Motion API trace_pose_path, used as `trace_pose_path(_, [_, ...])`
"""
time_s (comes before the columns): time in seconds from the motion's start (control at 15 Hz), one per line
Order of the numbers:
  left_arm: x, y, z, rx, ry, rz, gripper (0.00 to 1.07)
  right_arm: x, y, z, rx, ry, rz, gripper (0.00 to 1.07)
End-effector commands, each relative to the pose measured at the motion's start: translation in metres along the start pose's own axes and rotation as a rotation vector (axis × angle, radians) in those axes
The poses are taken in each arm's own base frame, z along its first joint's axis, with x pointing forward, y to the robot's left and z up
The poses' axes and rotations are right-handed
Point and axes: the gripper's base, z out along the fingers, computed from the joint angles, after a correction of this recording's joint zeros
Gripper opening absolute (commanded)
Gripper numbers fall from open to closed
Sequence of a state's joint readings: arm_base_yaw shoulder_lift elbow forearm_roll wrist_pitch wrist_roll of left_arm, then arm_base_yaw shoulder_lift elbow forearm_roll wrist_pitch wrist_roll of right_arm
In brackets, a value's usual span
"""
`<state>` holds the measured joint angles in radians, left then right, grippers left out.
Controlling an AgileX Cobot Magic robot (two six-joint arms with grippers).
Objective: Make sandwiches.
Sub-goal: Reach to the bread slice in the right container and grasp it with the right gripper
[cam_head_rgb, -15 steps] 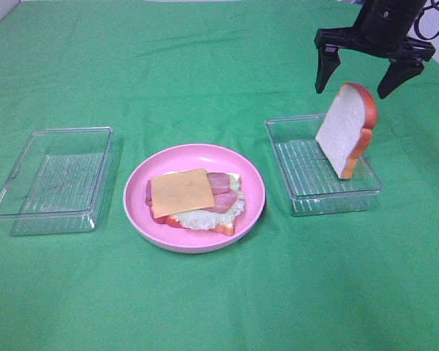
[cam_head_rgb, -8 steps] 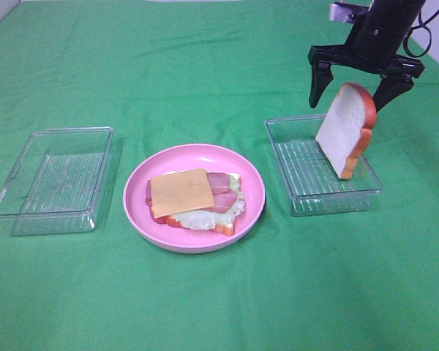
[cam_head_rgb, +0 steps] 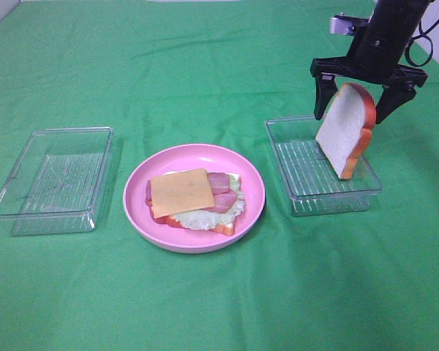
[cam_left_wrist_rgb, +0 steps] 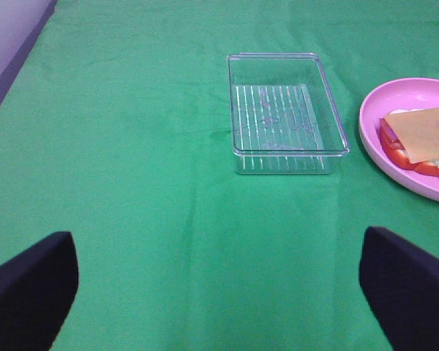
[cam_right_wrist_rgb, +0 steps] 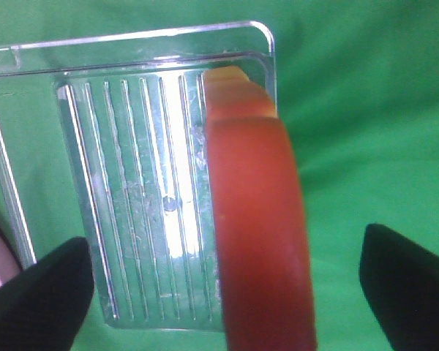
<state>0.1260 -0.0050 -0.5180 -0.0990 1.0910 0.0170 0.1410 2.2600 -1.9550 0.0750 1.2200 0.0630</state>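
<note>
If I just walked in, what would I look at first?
Probably the bread slice standing on its edge in the clear tray on the right, with the open right gripper straddling its top. Next, the pink plate in the middle, where an open sandwich waits with yellow cheese on top. A second clear tray sits on the left of the green cloth.

Right arm (cam_head_rgb: 386, 29) — glossy black, black cable, pointed black jaws.
</note>
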Motion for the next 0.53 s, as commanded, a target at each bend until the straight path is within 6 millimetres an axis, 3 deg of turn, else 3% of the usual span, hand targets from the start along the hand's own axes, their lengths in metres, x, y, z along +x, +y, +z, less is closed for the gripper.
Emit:
trace_pose_path(0.07, [0.0009, -0.0009, -0.0016, 0.009, -0.030, -0.006, 0.98, 0.0114, -0.0022, -0.0010, 0.012, 0.114, -0.016, 0.81])
trace_pose_path(0.13, [0.0009, -0.0009, -0.0016, 0.009, -0.030, -0.006, 0.98, 0.0114, -0.0022, -0.0010, 0.013, 0.114, -0.016, 0.73])
trace_pose_path(0.27, [0.0009, -0.0009, -0.0016, 0.009, -0.030, -0.006, 0.98, 0.0114, -0.0022, -0.0010, 0.013, 0.114, -0.014, 0.28])
trace_pose_path(0.53, [0.0009, -0.0009, -0.0016, 0.009, -0.030, -0.006, 0.98, 0.0114, -0.0022, -0.0010, 0.013, 0.114, -0.014, 0.25])
